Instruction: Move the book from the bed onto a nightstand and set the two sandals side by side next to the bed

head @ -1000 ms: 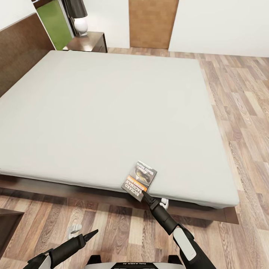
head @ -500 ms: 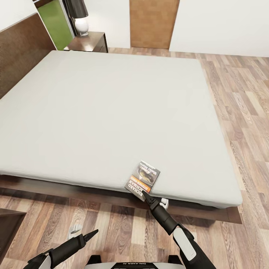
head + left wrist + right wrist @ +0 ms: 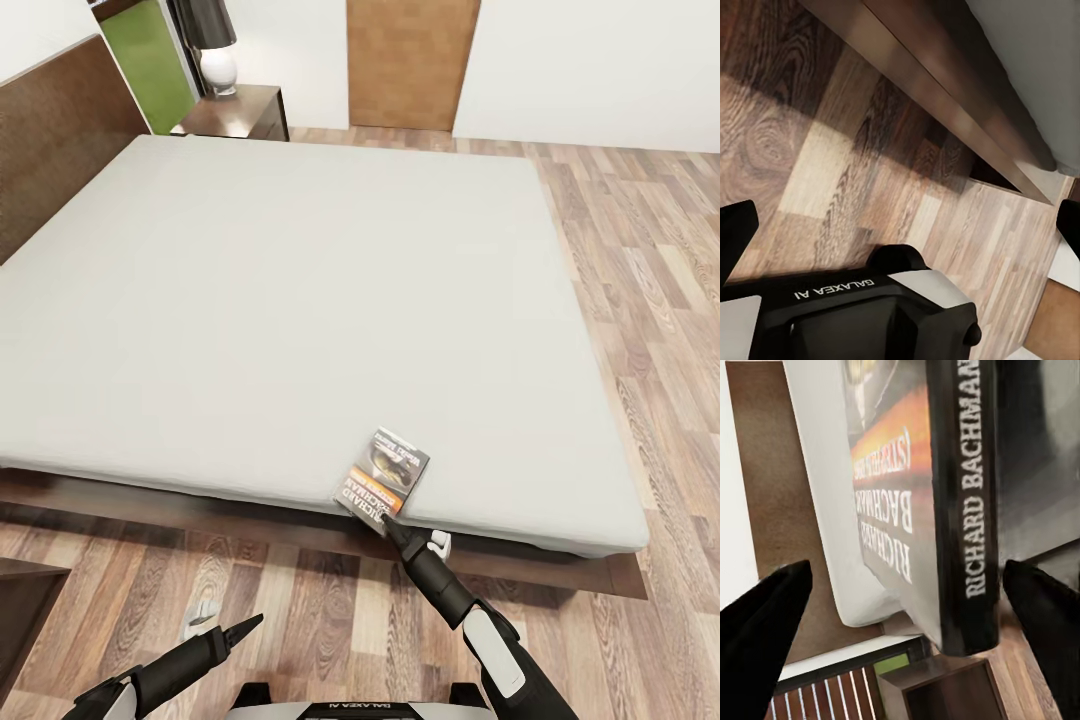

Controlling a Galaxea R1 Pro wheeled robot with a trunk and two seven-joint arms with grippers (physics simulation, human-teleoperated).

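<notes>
The book (image 3: 388, 475) is seen lying flat on the pale mattress of the bed (image 3: 300, 300), right at the near edge, w/ its near corner at or just over the lip above the dark frame. The right end effector (image 3: 387, 520) is held at that corner; in the right wrist view its fingers (image 3: 765, 622) are spread wide, one to each side of the book's spine (image 3: 964, 510), so nothing is pinched yet. The left end effector (image 3: 250, 625) hangs low over the wood floor (image 3: 300, 600), apart from the bed; its fingers (image 3: 735, 229) are also parted and nothing is held. Main risk, as judged from here: the book is thin and flat on a soft surface, so if the fingers are closed w/o one getting under the cover, the book may be pushed inward across the mattress or nudged off the edge to the floor. A grip on the corner only could let it pivot or slip when lifted. The lower finger might also be jammed vs. the mattress side or frame. A nightstand (image 3: 240, 110) w/ a lamp (image 3: 210, 45) is seen at the far side by the headboard, well apart from the book, so a long carry is implied and a weak grip could fail en route; the lamp could be knocked at placement. Sandals cannot be made out in these views, so that part is taken as not yet done.
</notes>
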